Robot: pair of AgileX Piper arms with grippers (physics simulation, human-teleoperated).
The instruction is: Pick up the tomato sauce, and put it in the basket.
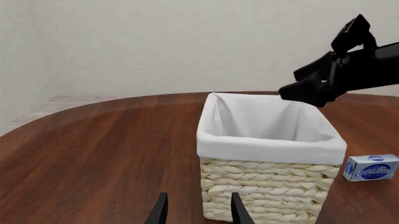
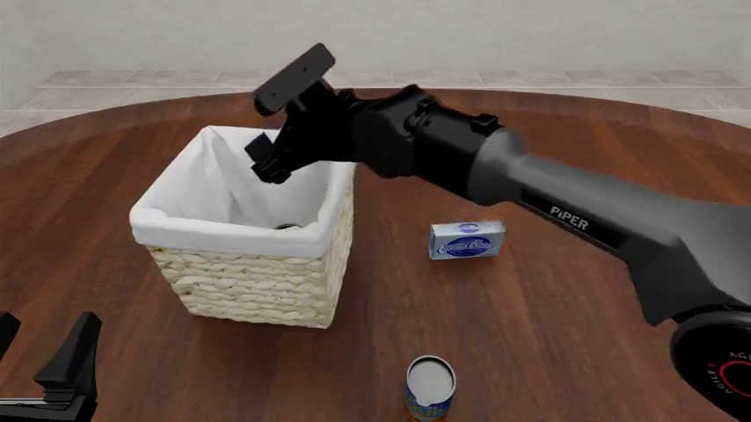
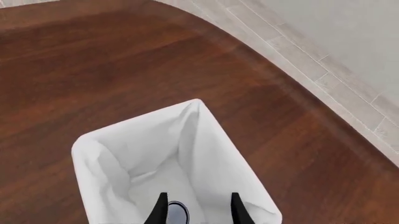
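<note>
The right gripper (image 3: 196,207) hangs above the basket (image 2: 252,286), fingers apart and empty. The tomato sauce (image 3: 177,212) lies inside on the white lining, only its pale top showing. The left gripper's (image 1: 198,210) fingers are likewise apart, empty.

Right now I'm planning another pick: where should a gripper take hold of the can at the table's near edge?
Grip the can around its curved side wall, just under the pale lid, coming straight down. It stands upright, lid facing up, so fingers can probably straddle it; the basket and the blue-and-white box stand well apart from it.
</note>
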